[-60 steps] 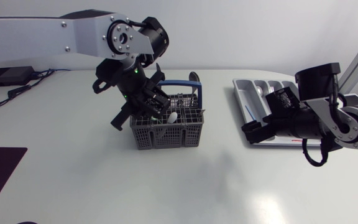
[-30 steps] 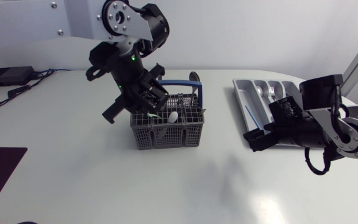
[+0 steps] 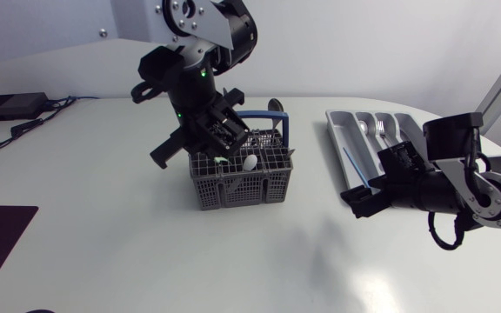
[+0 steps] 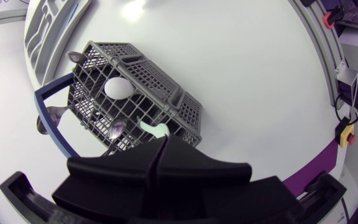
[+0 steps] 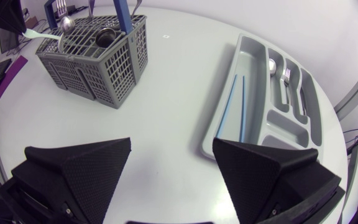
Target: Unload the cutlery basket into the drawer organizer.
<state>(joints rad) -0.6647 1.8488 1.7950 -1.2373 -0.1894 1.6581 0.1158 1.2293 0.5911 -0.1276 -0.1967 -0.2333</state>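
Grey mesh basket (image 3: 242, 184) sits mid-table, with its blue carry handle (image 3: 263, 116) upright over it. Inside are a white spoon (image 4: 120, 87) and a few metal spoons (image 4: 117, 129), bowls up. The drawer organizer (image 5: 261, 121) is well apart, toward the right arm's side. It already has two blue sticks (image 5: 235, 102) in the long slot and a spoon and forks in the shorter ones.

Left gripper (image 3: 223, 143) is tilted over the basket's corner, beside the blue handle. Its fingers are pressed together and look pinched on a pale green utensil (image 4: 153, 129) whose far end is down in the grid. The contact itself is partly hidden, so I read the grip as likely, not certain.

Right gripper (image 5: 171, 142) is spread wide with nothing between the fingers. It sits low over the table, just beside the organizer and on the basket side of it.

Risks from here:
- The pinch is on the thin tip of the utensil. It could pivot or slip out on the way up.
- The lower end could catch in the mesh, and the light basket would then drag or tip, spilling spoons.
- The wrist is close to the blue handle, and a sideways pull would knock it.
- The right arm lies on the route to the organizer, so the arms could meet there.
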